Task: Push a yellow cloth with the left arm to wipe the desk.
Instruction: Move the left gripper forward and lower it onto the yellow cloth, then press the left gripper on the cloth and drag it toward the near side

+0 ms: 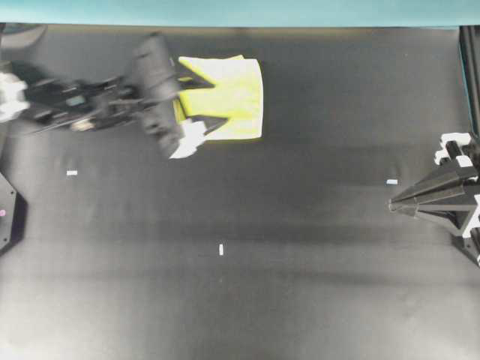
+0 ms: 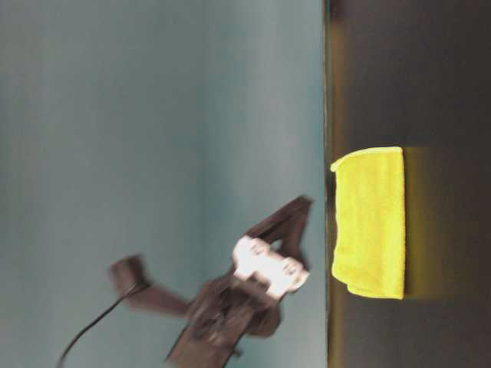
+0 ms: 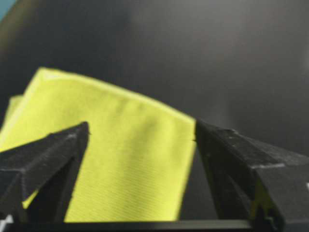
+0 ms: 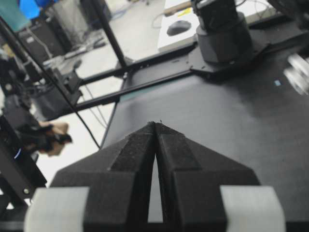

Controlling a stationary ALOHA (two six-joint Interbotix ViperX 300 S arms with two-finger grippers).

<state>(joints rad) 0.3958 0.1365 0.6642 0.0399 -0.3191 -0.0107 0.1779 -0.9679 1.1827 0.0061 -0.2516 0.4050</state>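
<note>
- The yellow cloth (image 1: 229, 97) lies folded and roughly square on the desk (image 1: 300, 262), close to the far edge where the teal border strip (image 1: 240, 11) runs, and left of that edge's middle in the overhead view.
- The left arm (image 1: 82, 101) reaches in from the desk's left side, blurred in the overhead view, and its head sits over the cloth's left edge.
- The left pincer (image 3: 141, 140) stands wide open — its two black fingers (image 3: 53, 154) are spread well apart, with the cloth's yellow surface showing in the gap between them.
- In the left wrist view the left-hand finger lies in front of the cloth, while the right-hand one stands at the cloth's right edge, mostly against bare desk.
- The left pincer grips nothing; whether its tips touch the fabric cannot be told from the pictures.
- In the table-level view, which is turned on its side, the cloth (image 2: 372, 222) lies flat on the dark surface and the blurred left pincer (image 2: 288, 226) is just beside it, seemingly a little clear of the desk.
- The right pincer (image 4: 155, 124) is closed — its two wedge-shaped fingers meet at a point with only a hairline seam between them, and nothing is held.
- In the overhead view the right pincer (image 1: 394, 204) sits at the desk's right edge, pointing inward, well apart from the cloth.
- A few small white tape marks (image 1: 221, 249) dot the desk's open middle area.
</note>
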